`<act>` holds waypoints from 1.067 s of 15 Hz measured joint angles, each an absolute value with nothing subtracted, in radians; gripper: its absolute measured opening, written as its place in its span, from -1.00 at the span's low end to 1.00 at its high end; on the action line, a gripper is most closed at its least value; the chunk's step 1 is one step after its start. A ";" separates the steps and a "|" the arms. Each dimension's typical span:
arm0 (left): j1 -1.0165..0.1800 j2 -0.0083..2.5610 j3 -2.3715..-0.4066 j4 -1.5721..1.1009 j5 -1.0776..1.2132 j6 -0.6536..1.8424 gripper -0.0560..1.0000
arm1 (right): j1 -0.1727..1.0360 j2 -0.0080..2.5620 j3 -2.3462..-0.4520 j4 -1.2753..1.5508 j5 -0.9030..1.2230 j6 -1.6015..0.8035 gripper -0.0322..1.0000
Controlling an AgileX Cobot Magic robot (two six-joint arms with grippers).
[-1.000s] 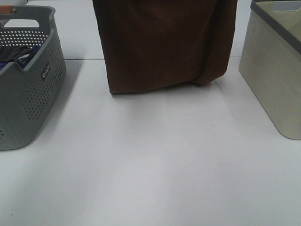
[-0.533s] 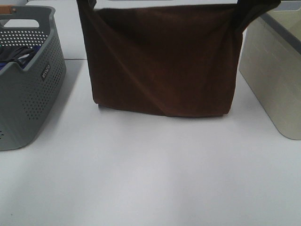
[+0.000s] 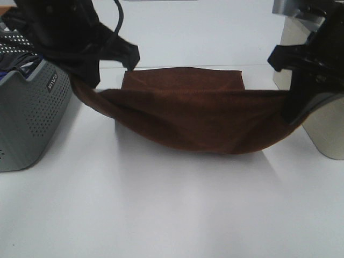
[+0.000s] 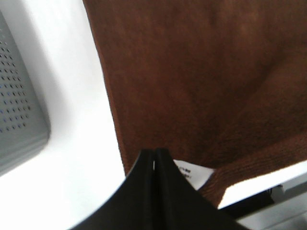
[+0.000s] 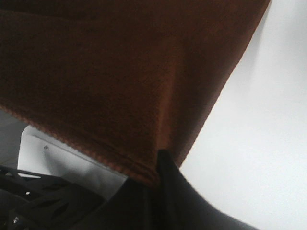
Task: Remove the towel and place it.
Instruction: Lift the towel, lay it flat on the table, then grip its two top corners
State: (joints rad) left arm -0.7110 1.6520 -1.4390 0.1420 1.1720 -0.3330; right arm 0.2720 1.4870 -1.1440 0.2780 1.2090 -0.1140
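The dark-brown towel (image 3: 199,115) is slung between my two grippers and sags in the middle onto the white table (image 3: 172,209). Its far part lies flat on the table behind the sag. My left gripper (image 3: 87,81) is shut on the towel's left corner, beside the grey basket. In the left wrist view its gripper (image 4: 154,160) shows pressed-together fingers on the towel (image 4: 201,76) next to a small white tag (image 4: 191,175). My right gripper (image 3: 294,115) is shut on the right corner. The right wrist view shows that gripper (image 5: 159,162) pinching the stitched hem of the towel (image 5: 115,72).
A grey perforated basket (image 3: 27,118) with dark and blue garments (image 3: 15,62) stands at the left edge, close to my left arm. A beige bin (image 3: 328,131) stands at the right, just behind my right arm.
Both arms have dropped into view. The towel, hanging upright like a curtain before, has come down and forward and now sags onto the table between the grippers.
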 joint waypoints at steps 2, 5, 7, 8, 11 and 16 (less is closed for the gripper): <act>-0.758 1.626 -1.336 0.113 1.165 -0.369 -0.89 | 0.272 1.421 -1.023 0.306 1.209 -0.114 -0.94; -0.802 1.608 -1.228 0.028 1.152 -0.387 -0.89 | 0.272 1.355 -0.883 0.322 1.209 -0.114 -0.94; -0.849 1.606 -1.151 -0.042 1.147 -0.391 -0.89 | 0.272 1.315 -0.775 0.330 1.209 -0.114 -0.94; -0.886 1.606 -1.118 -0.060 1.145 -0.401 -0.89 | 0.272 1.294 -0.722 0.340 1.209 -0.114 -0.94; -0.992 1.606 -1.045 -0.072 1.140 -0.469 -0.89 | 0.272 1.236 -0.622 0.357 1.209 -0.114 -0.94; -1.008 1.606 -1.019 -0.120 1.205 -0.505 -0.17 | 0.271 1.203 -0.606 0.363 1.213 -0.114 -0.33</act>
State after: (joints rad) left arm -1.0080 1.6060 -1.0190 -0.1200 1.2050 -0.5050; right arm 0.2710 1.2030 -0.6060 0.3630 1.2130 -0.1140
